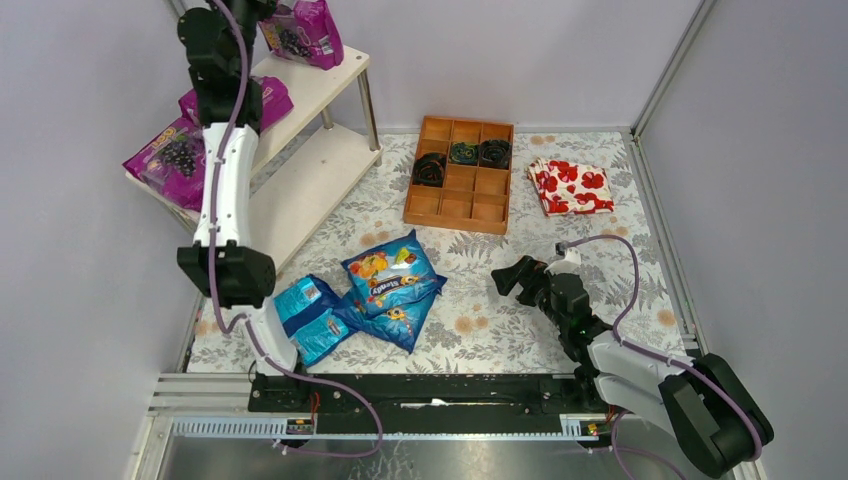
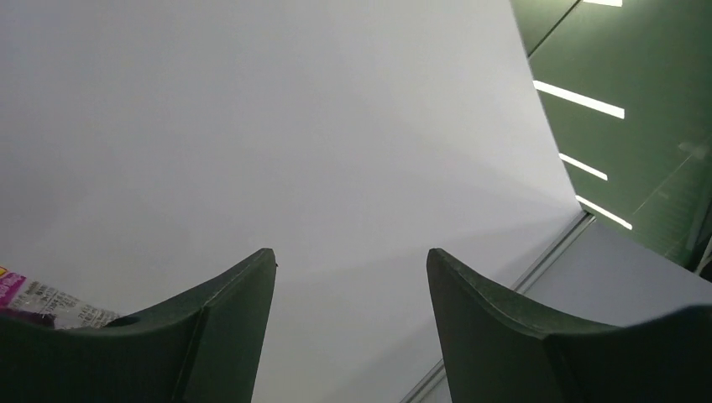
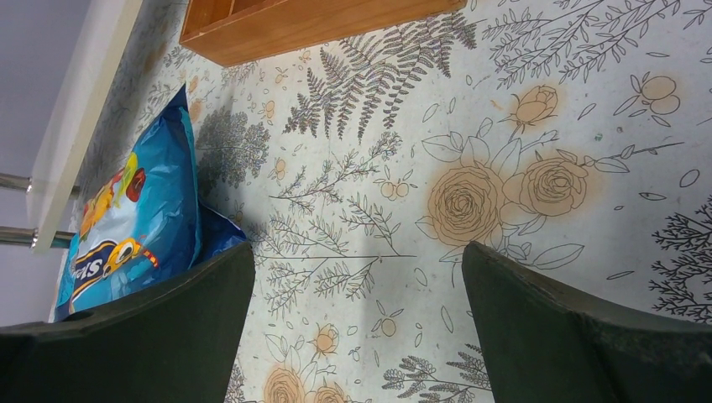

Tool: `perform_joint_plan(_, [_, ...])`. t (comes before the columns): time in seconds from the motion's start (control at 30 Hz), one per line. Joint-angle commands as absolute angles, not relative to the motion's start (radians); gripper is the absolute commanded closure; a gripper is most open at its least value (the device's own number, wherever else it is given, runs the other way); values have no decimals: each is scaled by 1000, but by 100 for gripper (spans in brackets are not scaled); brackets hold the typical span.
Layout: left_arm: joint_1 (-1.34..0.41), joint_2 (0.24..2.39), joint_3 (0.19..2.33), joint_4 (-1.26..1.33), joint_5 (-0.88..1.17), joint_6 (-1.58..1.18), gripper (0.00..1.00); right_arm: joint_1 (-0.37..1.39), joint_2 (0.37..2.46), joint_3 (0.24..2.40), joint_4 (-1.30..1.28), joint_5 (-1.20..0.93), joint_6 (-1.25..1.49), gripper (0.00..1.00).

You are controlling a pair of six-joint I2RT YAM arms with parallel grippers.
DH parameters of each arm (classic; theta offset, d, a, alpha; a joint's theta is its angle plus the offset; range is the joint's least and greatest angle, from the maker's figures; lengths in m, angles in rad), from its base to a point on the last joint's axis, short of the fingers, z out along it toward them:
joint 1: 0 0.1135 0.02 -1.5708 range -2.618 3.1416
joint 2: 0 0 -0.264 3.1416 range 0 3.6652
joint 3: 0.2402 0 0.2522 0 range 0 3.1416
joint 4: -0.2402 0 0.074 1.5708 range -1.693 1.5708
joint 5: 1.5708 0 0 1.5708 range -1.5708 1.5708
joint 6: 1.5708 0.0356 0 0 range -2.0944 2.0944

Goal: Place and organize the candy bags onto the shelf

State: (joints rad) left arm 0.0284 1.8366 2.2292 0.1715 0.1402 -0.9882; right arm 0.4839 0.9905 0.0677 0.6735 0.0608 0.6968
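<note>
The shelf [image 1: 333, 78] stands at the far left. Three magenta grape candy bags lie on its top board. Two of them lie toward its front end, partly hidden by my left arm. Three blue candy bags [image 1: 393, 268] [image 1: 310, 315] [image 1: 400, 322] lie overlapped on the table near the front. My left gripper [image 1: 260, 10] is raised by the back bag, open and empty [image 2: 351, 260], facing the wall, with a bag corner [image 2: 29, 295] beside it. My right gripper [image 1: 510, 276] is open and empty [image 3: 357, 260], low over the table to the right of the blue bags [image 3: 138, 210].
An orange-brown compartment tray [image 1: 460, 190] with dark coiled items stands at the back centre and also shows in the right wrist view [image 3: 294, 25]. A folded white cloth with red flowers [image 1: 570, 186] lies to its right. Walls enclose the flowered tabletop [image 1: 560, 250].
</note>
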Motion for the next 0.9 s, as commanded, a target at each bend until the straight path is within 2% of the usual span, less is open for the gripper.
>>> perform_joint_plan(0.0, [4, 1965, 2312, 249, 255, -1001, 30, 481, 991, 95, 721, 59, 687, 0])
perform_joint_plan(0.13, [-44, 2029, 2372, 261, 266, -955, 31, 481, 998, 97, 723, 58, 689, 0])
perform_joint_plan(0.23, [-54, 2038, 2385, 170, 228, -887, 34, 481, 1007, 101, 724, 58, 691, 0])
perform_joint_plan(0.43, [-78, 1972, 2355, -103, 10, -723, 35, 480, 1012, 102, 726, 57, 693, 0])
perform_joint_plan(0.7, [-79, 1884, 2277, -271, -110, -642, 37, 481, 1007, 98, 727, 55, 692, 0])
perform_joint_plan(0.87, [-80, 1815, 2212, -321, -115, -586, 36, 482, 1007, 98, 729, 54, 694, 0])
